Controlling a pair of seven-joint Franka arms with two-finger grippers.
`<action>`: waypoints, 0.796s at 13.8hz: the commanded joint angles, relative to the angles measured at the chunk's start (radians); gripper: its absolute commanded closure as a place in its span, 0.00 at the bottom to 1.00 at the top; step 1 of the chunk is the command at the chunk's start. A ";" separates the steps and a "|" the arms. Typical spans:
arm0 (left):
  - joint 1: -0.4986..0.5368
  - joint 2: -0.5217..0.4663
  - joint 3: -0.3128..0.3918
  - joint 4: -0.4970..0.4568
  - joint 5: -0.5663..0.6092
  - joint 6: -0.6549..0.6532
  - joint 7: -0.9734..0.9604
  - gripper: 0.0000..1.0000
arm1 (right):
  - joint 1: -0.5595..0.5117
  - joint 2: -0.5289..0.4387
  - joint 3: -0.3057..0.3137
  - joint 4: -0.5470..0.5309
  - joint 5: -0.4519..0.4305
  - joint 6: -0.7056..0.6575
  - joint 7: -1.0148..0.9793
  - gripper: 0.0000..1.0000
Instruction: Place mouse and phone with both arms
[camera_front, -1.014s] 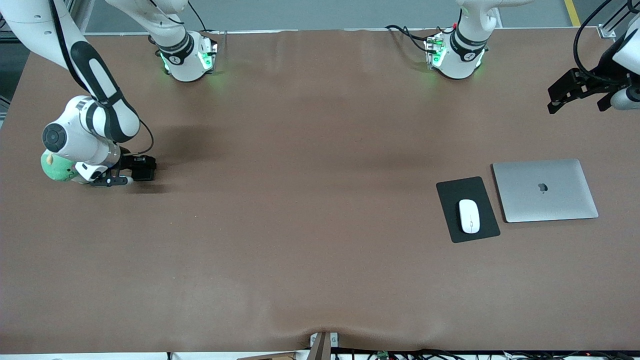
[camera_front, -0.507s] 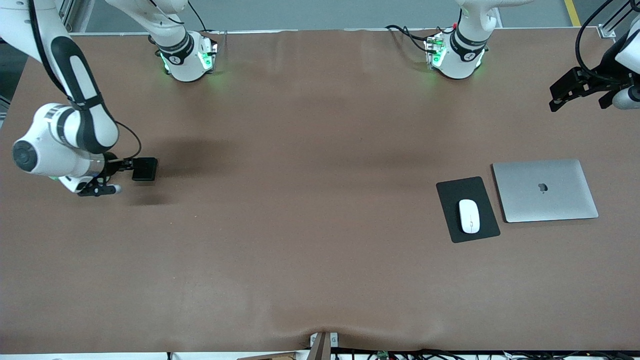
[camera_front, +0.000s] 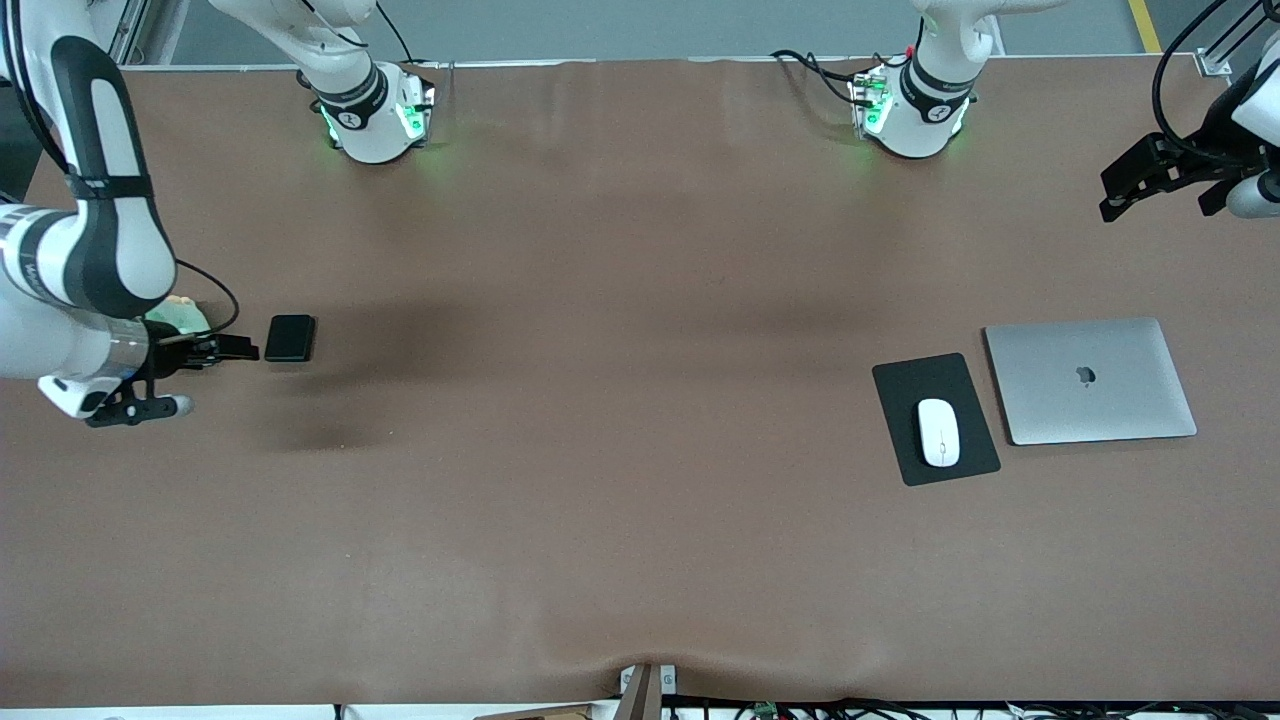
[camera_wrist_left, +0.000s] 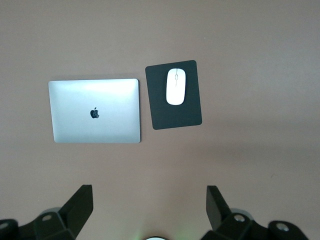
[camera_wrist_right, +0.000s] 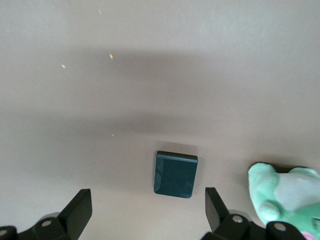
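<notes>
Right end effector (camera_front: 215, 347) now wide, empty, backed off phone (camera_front: 290, 338); phone released flat on bench (camera_front: 600, 480), right arm's end. Mouse (camera_front: 938, 432) on pad (camera_front: 900, 380) beside laptop (camera_front: 1090, 380). Left end effector (camera_front: 1125, 195) wide, waiting. Both look placed.

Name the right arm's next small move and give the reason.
Probably lift the right gripper clear and retract: its jaws are open, and the phone lies released on the table beside a green plush toy. The mouse already rests on its mouse pad.
</notes>
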 joint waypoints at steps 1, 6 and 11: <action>0.006 -0.006 -0.002 0.016 -0.018 -0.022 0.003 0.00 | 0.018 0.004 -0.001 0.129 -0.001 -0.087 -0.010 0.00; 0.008 -0.004 -0.002 0.016 -0.018 -0.022 0.003 0.00 | 0.048 0.007 -0.001 0.361 -0.009 -0.271 -0.010 0.00; 0.006 -0.003 -0.002 0.015 -0.018 -0.022 0.002 0.00 | 0.090 0.004 -0.007 0.568 -0.061 -0.438 -0.007 0.00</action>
